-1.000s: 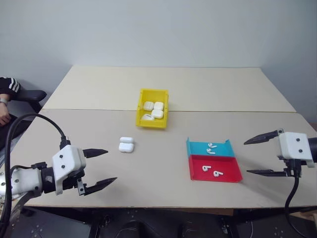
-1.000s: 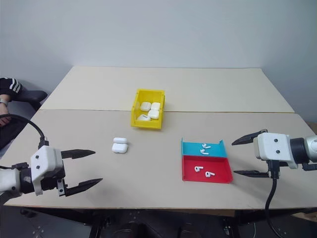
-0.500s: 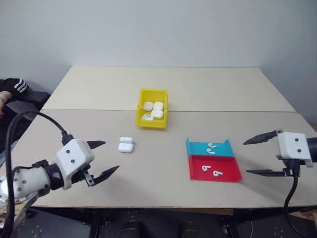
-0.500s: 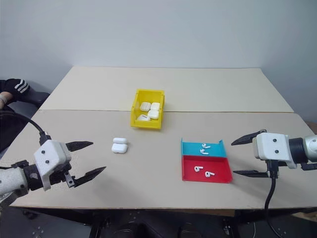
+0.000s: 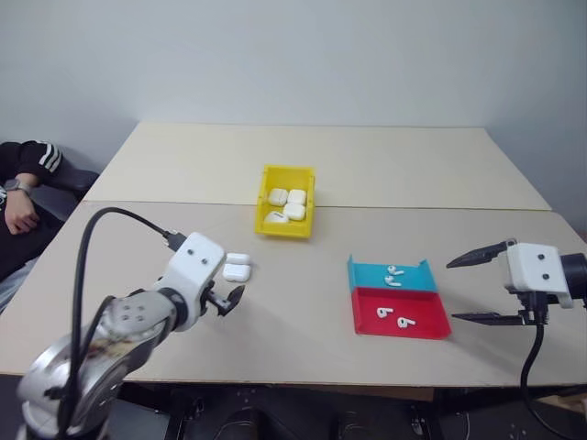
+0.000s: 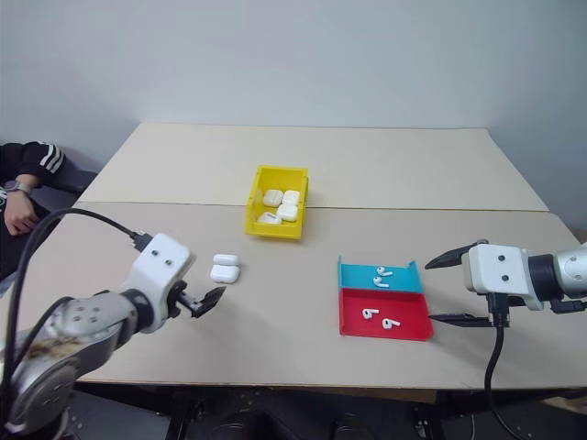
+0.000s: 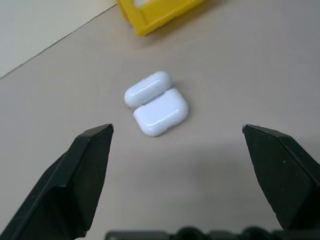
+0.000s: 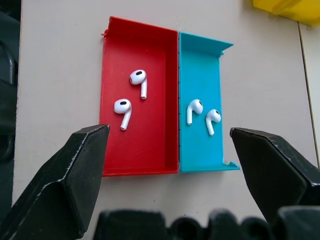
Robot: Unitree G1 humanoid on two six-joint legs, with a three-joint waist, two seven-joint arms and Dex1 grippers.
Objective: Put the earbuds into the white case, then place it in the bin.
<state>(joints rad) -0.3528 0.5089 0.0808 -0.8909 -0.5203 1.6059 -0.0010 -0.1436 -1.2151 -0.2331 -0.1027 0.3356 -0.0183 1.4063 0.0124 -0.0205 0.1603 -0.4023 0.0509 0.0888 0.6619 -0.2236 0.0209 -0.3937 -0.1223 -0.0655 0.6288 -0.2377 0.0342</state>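
Your left gripper (image 7: 177,131) has swung in toward the small glossy white case (image 7: 157,103), fingers apart. Right gripper (image 8: 169,131) hangs spread to the right of the tiny white earbuds (image 8: 131,98). Close off-centre and the slick case could skid away.

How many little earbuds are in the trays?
4: two earbuds lie in the red tray, two more in the teal tray. None look hidden.

Plain pale grey wall (image 5: 293,55) behind. Two beige desks (image 5: 367,156) butted together, seam running across between them. Seated person (image 5: 23,197) in a dark striped sleeve past the left edge. Even, soft light.
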